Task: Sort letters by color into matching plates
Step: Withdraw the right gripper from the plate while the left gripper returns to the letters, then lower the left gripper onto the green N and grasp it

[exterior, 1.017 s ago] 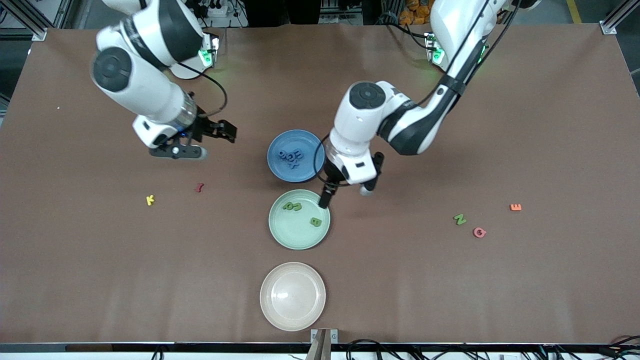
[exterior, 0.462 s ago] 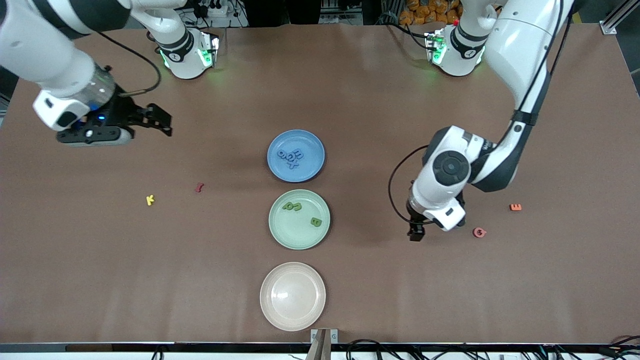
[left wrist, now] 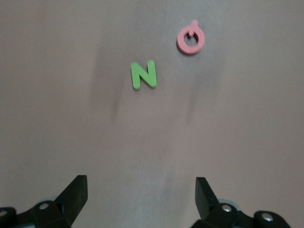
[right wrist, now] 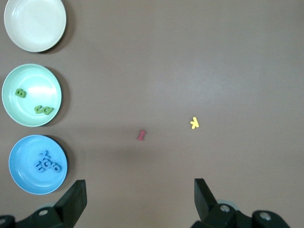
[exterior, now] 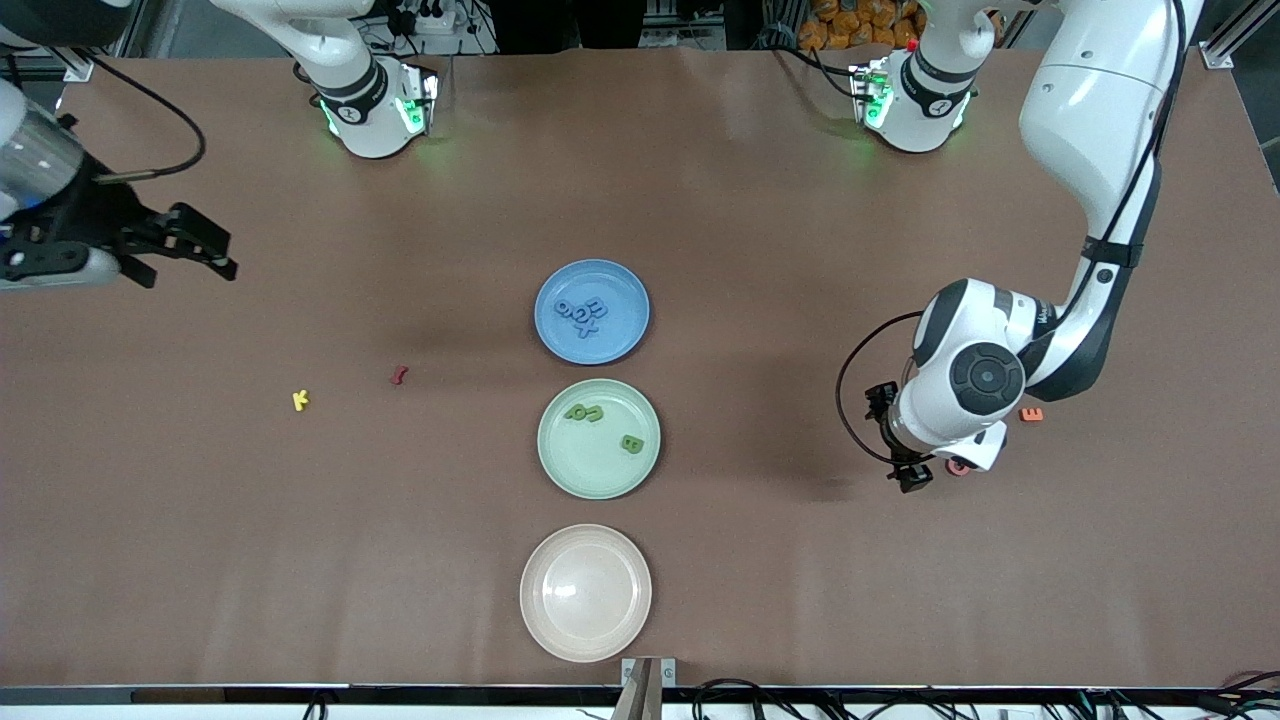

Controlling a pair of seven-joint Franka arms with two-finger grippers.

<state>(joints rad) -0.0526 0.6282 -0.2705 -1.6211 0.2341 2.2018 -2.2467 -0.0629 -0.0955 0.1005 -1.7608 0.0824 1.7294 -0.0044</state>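
Note:
The blue plate [exterior: 622,290] holds several blue letters [exterior: 584,314]. The green plate [exterior: 590,472] holds three green letters [exterior: 631,444]. My left gripper [exterior: 897,440] is open and empty, low over the table at the left arm's end. In the left wrist view it [left wrist: 141,190] hangs just short of a green N [left wrist: 144,75] and a pink letter [left wrist: 191,40]. The arm hides the N in the front view; the pink letter [exterior: 958,467] peeks out. My right gripper [exterior: 213,246] is open and empty, raised over the right arm's end of the table.
An orange E [exterior: 1031,414] lies beside the left arm. A yellow K [exterior: 300,400] and a dark red letter [exterior: 398,375] lie toward the right arm's end. A cream-white plate [exterior: 585,592] sits nearest the front camera, empty.
My left gripper has swung from the green plate to the left arm's end, over the green N. My right gripper has drawn away toward the right arm's end of the table.

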